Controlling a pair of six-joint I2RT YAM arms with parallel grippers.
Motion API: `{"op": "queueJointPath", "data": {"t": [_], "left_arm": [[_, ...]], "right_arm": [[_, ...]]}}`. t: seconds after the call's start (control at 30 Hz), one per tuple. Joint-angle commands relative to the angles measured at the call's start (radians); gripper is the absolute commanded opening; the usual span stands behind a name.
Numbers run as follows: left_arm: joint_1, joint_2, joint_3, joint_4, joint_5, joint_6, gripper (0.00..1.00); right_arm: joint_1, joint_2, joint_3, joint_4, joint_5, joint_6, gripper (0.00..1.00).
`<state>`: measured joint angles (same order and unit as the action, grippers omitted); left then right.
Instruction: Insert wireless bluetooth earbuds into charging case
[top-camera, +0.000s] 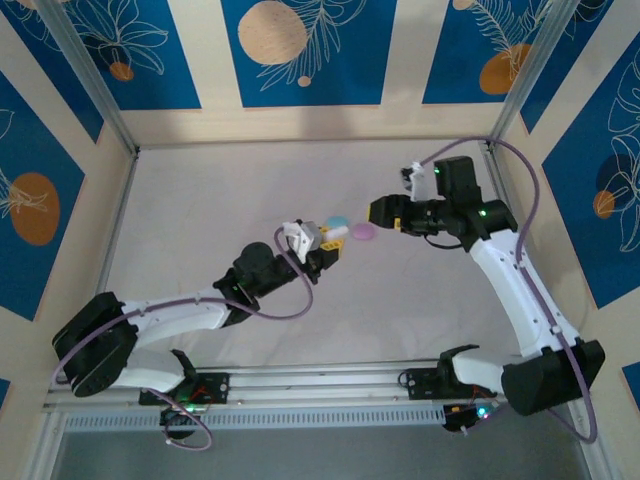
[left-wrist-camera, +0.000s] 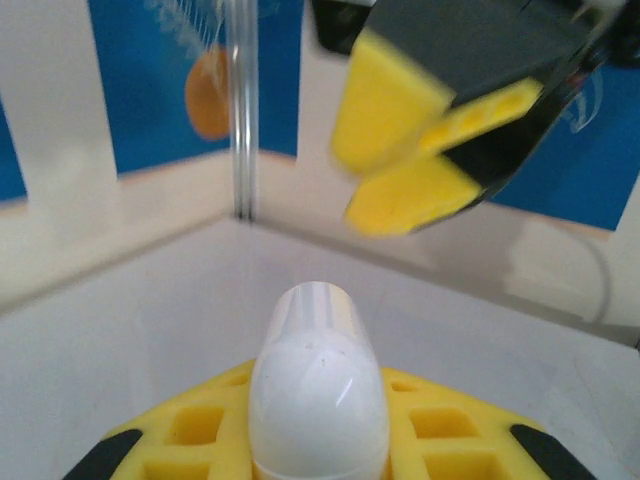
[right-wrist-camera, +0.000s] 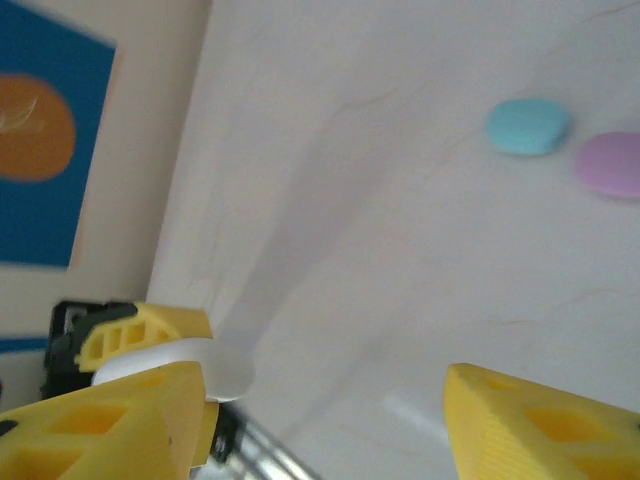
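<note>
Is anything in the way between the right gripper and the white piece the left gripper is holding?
Nothing visible does. The right gripper, jaws open, faces the white piece held in the left gripper across open air; the blue pebble and pink pebble lie on the table, off that line.

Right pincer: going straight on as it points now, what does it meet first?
Likely the white rounded piece gripped in the left pincer, slightly off its line; depth is unclear.

No readable text, no labels, brands, numbers or signs on anything
</note>
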<state>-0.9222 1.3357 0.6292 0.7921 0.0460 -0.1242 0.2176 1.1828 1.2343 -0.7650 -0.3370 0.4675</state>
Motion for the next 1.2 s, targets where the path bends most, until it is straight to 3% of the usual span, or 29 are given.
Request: {"op": "queueJointPath", "data": {"t": [0.0,0.1,0.27,0.57,1.07,1.17], "left_arm": [[0.022,0.045,0.062,-0.184,-0.047,-0.163,0.11],[0.053,0.103,0.108,-0.310,-0.014,-0.279,0.11],[0.120,0.221,0.191,-0.475,0.084,-0.471,0.11],[0.194,0.381,0.260,-0.536,0.197,-0.649,0.15],[0.215,0.480,0.364,-0.752,0.174,-0.637,0.24],[0.223,0.476,0.372,-0.801,0.157,-0.619,0.34]], "right_arm": [[-0.101,-0.017,-0.083,0.067,0.037,0.126,0.65],[-0.156,-0.004,-0.147,0.101,-0.073,0.168,0.65],[-0.173,0.032,-0.177,0.075,-0.095,0.157,0.64],[-0.174,0.029,-0.217,0.087,-0.098,0.157,0.64],[-0.175,0.056,-0.245,0.099,-0.080,0.150,0.64],[-0.175,0.057,-0.242,0.096,-0.071,0.145,0.64]]}}
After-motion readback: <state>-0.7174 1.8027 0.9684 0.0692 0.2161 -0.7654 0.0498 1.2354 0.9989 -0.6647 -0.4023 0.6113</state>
